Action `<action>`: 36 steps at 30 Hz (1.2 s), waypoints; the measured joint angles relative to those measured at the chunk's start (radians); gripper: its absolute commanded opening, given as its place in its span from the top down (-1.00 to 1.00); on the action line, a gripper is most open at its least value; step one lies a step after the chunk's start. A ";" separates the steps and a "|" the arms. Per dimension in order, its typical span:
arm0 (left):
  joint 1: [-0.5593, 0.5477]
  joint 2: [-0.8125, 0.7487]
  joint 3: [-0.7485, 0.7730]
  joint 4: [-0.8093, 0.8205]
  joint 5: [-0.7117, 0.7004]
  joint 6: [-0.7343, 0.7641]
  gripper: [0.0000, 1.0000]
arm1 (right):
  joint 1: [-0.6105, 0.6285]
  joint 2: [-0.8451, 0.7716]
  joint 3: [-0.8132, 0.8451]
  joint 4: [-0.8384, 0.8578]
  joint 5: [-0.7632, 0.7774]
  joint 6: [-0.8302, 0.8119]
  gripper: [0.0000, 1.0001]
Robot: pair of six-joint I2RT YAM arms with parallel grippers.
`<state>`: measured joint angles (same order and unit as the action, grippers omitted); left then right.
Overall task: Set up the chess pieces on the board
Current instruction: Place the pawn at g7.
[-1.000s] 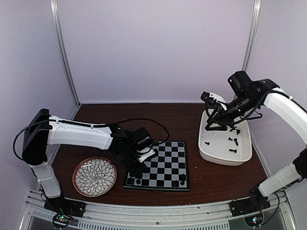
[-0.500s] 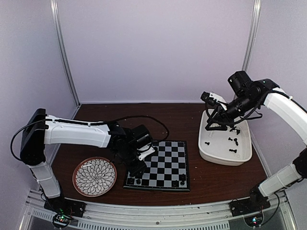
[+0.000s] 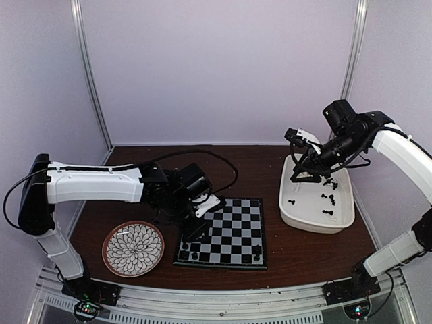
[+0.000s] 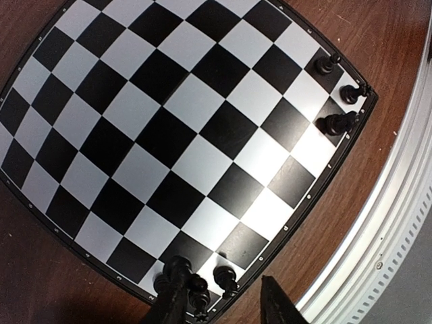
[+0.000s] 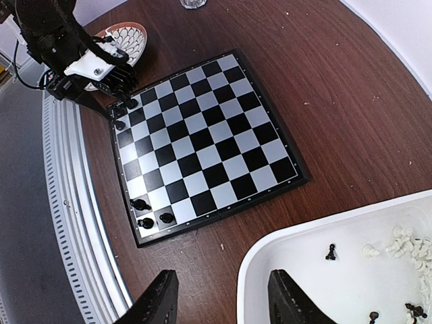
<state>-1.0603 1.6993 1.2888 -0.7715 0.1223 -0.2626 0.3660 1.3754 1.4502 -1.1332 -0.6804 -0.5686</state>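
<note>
**Both grippers open, holding nothing**

Your left gripper (image 4: 219,297) hangs open and empty over the near left corner of the board (image 3: 226,233), where a few black pieces (image 4: 226,275) stand. Three more stand at the near right corner. Farther back, your right gripper (image 5: 223,277) hangs open and empty over the white tub (image 3: 297,216) of loose pieces (image 5: 331,252).

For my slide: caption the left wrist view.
Left gripper, jaws apart, over a board corner with black chess pieces; three more at another corner.

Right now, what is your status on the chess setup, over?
Left end effector open, empty, over chessboard corner. Right end effector open, empty, by white tub. Black chess pieces at two chessboard corners only. Nothing in the way.
</note>
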 measured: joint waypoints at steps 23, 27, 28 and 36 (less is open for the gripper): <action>0.060 0.018 -0.144 0.140 0.147 -0.050 0.37 | 0.000 0.018 0.000 0.000 0.000 0.000 0.02; 0.060 0.021 -0.156 0.152 0.152 -0.054 0.39 | 0.000 0.021 0.000 0.000 0.000 0.000 0.02; 0.060 0.022 -0.158 0.153 0.153 -0.055 0.39 | 0.000 0.022 0.000 0.000 0.000 0.000 0.02; 0.063 0.024 -0.174 0.170 0.156 -0.059 0.43 | 0.000 0.022 0.000 0.000 0.000 0.000 0.02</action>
<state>-0.9970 1.7229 1.1145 -0.6018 0.2779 -0.3214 0.3656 1.3975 1.4502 -1.1332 -0.6807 -0.5690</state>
